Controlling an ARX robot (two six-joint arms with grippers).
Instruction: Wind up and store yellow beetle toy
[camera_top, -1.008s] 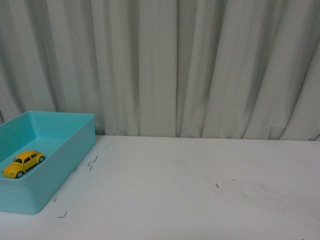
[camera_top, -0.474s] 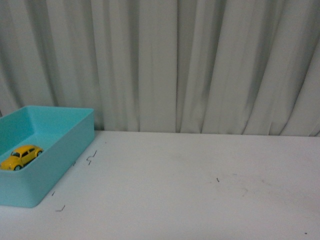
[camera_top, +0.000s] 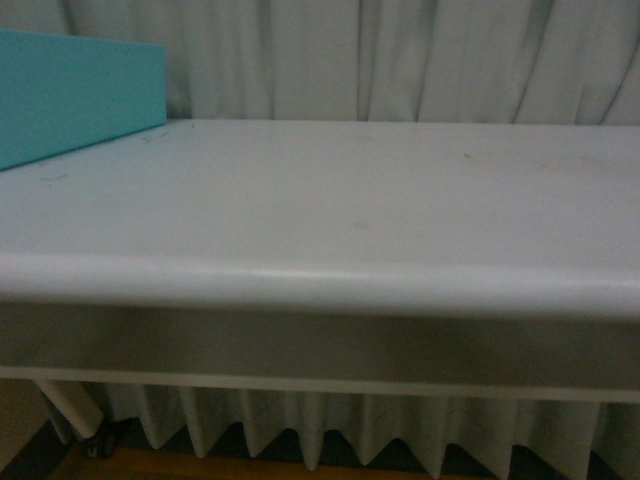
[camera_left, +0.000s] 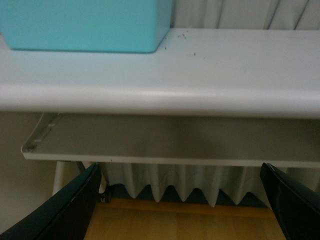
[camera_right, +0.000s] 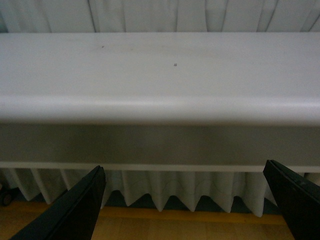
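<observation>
- Looking across from low down, level with the front edge of the worktop (camera_top: 320, 285), the front view shows a white surface, a pale curtain (camera_top: 400, 60) behind it, and the outer wall of a teal bin (camera_top: 70, 95) at the far left.
- The yellow beetle toy shows in none of the three views. From this low angle the bin's inside is hidden, so I cannot tell whether the toy lies in there; no part of it is on the visible worktop.
- The left claw (camera_left: 182, 200) hangs below the worktop's front edge, its two dark fingers (camera_left: 60, 210) spread wide at either side of the wrist picture, nothing between them. The teal bin stands on the surface above and ahead of it.
- The right claw (camera_right: 187, 202) hangs likewise under the edge, fingers wide apart and empty, facing a bare stretch of worktop.
- Both wrist views also show a shelf (camera_left: 150, 145) under the top, and a wooden floor (camera_right: 150, 227) below the curtain hem.
- Judging by this, the handling looks finished: both arms are low and clear of the surface, holding nothing, which fits a rest pose once the toy is stored. That is a reading, not something seen.
- If anything is left, the next move calls for raising an arm above the edge and looking into the bin to confirm the toy sits inside.
</observation>
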